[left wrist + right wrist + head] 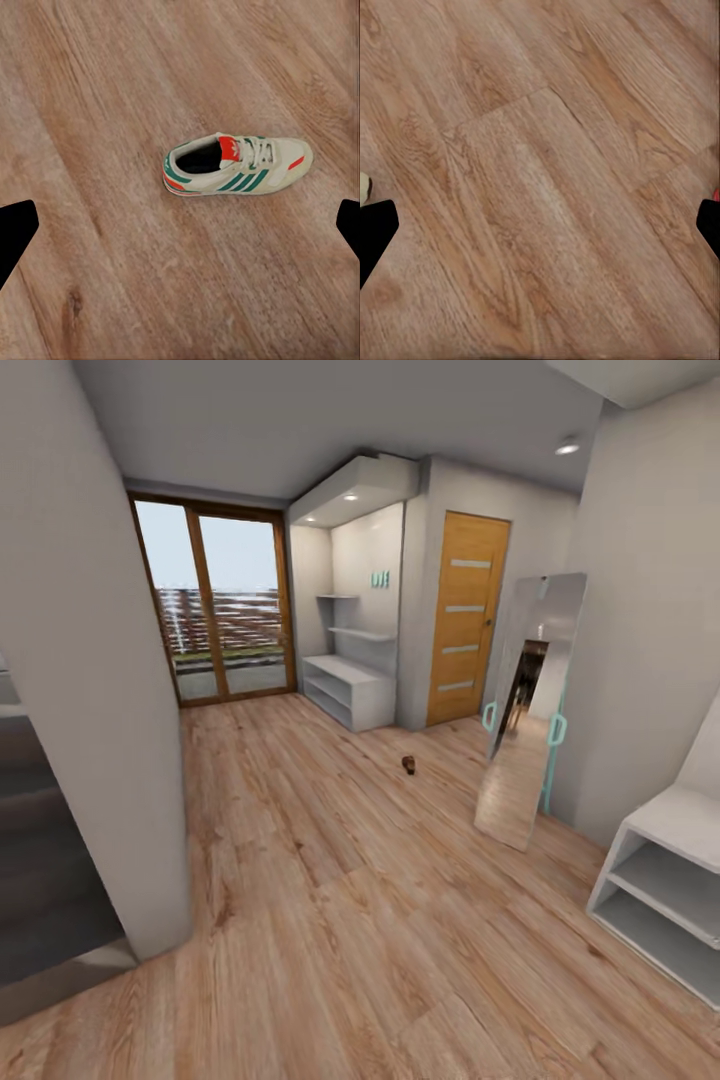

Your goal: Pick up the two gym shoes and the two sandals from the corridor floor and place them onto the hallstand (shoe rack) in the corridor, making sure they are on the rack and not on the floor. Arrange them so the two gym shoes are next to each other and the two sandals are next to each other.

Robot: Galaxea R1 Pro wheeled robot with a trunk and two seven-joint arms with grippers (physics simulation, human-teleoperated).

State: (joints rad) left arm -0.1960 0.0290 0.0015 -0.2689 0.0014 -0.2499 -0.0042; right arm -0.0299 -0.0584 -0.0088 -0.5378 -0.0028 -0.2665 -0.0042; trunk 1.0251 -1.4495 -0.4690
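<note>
One gym shoe (pixel 236 166), white with green stripes and a red tongue tab, lies on its sole on the corridor floor (pixel 112 112) in the left wrist view. My left gripper (pixel 180 229) hangs above it, open, with its dark fingertips (pixel 15 232) wide apart and nothing between them. My right gripper (pixel 540 232) is open too, over bare planks (pixel 547 187). In the head view a small dark brown sandal (pixel 409 764) lies far off on the floor. Behind it, in a wall alcove, stands the pale hallstand (pixel 345 685) with staggered shelves above.
A tall mirror (pixel 530 710) leans on the right wall beside an orange door (pixel 465 620). A white two-shelf unit (pixel 660 880) stands near right. A grey wall corner (pixel 100 710) juts in at left. Glass doors (pixel 215 605) close the far end.
</note>
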